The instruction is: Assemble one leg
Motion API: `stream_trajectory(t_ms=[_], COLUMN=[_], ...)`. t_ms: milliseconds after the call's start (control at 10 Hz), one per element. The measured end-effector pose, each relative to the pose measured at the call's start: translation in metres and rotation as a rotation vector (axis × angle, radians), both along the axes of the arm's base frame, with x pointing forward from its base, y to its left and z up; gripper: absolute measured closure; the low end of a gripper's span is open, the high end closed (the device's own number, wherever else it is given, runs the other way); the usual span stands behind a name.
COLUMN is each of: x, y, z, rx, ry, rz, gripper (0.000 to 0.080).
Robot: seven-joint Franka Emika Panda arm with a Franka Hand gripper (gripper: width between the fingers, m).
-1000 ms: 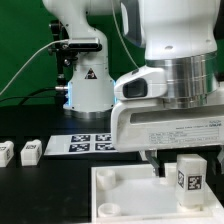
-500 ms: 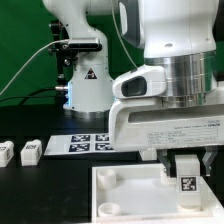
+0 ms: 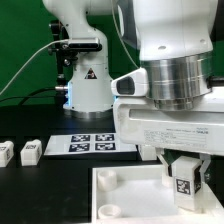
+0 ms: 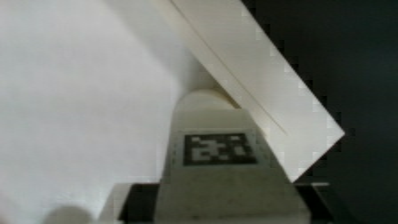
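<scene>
The leg [image 3: 186, 178] is a small white square-section post with a black-and-white tag on its face. It stands upright in my gripper [image 3: 186, 170], whose two fingers are shut on its sides. It is held over the near right corner of the large flat white square board [image 3: 125, 195]; I cannot tell whether its lower end touches the board. In the wrist view the leg [image 4: 222, 150] runs out from between the dark finger pads [image 4: 146, 200] of the gripper [image 4: 222, 205] towards the board's edge [image 4: 267, 80].
Two more small white tagged parts [image 3: 5, 152] [image 3: 30, 151] lie on the black table at the exterior view's left. The marker board [image 3: 92, 143] lies behind the square board. The arm's white base [image 3: 85, 85] stands at the back.
The gripper has turned a little and sunk slightly with the leg, which now sits a bit lower over the board's corner.
</scene>
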State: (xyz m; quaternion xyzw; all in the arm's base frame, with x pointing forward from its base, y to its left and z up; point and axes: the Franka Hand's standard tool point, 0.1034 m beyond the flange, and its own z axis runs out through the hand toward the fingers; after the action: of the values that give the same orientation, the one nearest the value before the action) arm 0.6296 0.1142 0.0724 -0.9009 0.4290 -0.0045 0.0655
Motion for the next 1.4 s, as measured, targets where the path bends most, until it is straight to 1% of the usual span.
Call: stream_trajectory(t_ms=[200, 300, 400, 500, 600, 800, 900, 1000, 1100, 1200, 1400], x=[0.0, 0.0, 0.0, 0.0, 0.0, 0.0, -0.003, -0.002, -0.001, 0.0, 0.0], y=[-0.001, 0.002, 0.004, 0.004, 0.005, 0.006, 0.009, 0.006, 0.0, -0.002, -0.003], z=[0.0, -0.001, -0.002, -0.002, -0.002, -0.002, -0.001, -0.001, -0.001, -0.001, -0.001], rx=[0.042, 0.065, 0.091, 0.105, 0.104, 0.097, 0.085, 0.075, 0.059, 0.049, 0.033], ry=[0.044, 0.068, 0.083, 0.095, 0.096, 0.082, 0.081, 0.054, 0.017, -0.007, -0.032], rz=[-0.369, -0.573, -0.705, -0.81, -0.821, -0.717, -0.587, -0.422, -0.186, -0.045, 0.142], gripper=[0.0509, 0.0509, 0.0509, 0.0509, 0.0509, 0.0508, 0.0299, 0.0299, 0.0167, 0.0167, 0.0151])
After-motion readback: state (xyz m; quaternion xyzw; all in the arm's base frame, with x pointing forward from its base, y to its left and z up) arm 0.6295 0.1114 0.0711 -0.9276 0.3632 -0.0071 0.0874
